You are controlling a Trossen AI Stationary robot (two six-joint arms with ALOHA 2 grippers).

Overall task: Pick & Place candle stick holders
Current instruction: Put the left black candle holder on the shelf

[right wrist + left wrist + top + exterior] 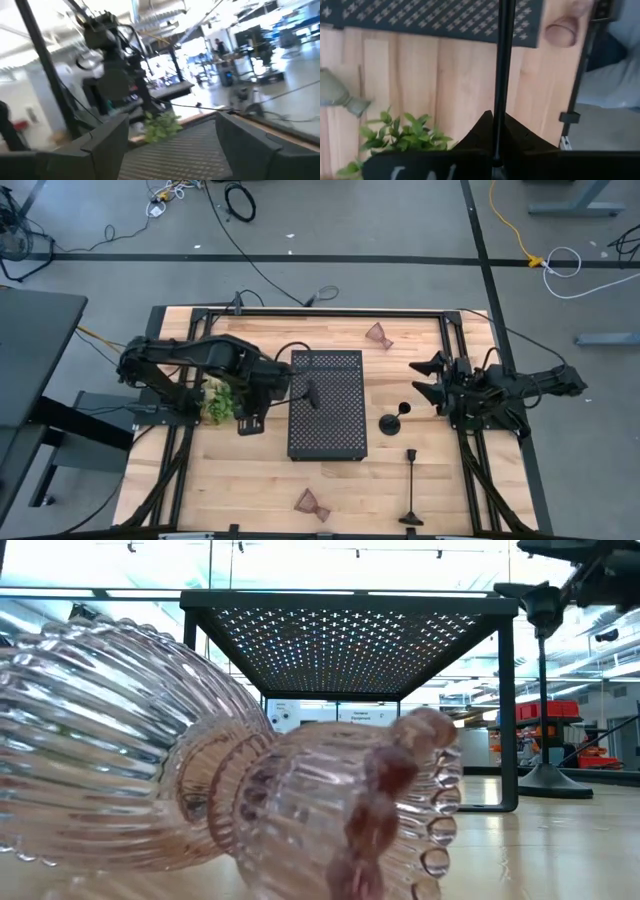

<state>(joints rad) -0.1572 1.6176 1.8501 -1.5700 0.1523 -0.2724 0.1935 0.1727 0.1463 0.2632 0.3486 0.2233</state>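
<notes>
My left gripper [302,389] hangs over the wood just left of the black perforated tray [340,430], shut on a slim black candle stick holder [503,65]; its base shows over the tray. Two more black holders stand right of the tray, one [395,420] near it and one [411,492] toward the near edge. A pinkish glass cup [378,335] lies at the far edge, another [312,503] on its side near the front edge. A greenish cup [340,92] lies beside the plant sprig [402,132]. My right gripper [430,380] waits open at the right edge. My left gripper pinches the black holder's thin stem [499,131] between its two fingers [480,131]. The fingers come from above, pointing steeply down, and the stem runs on ahead of them toward the tray. The holder is lifted clear of the wood; the fingers hide its held end.
The tray [350,640] stands raised on legs in the table's middle. The plant sprig [220,400] lies left of it, under my left arm. A black frame [450,320] borders the table. Bare wood shows between the tray and the front edge.
</notes>
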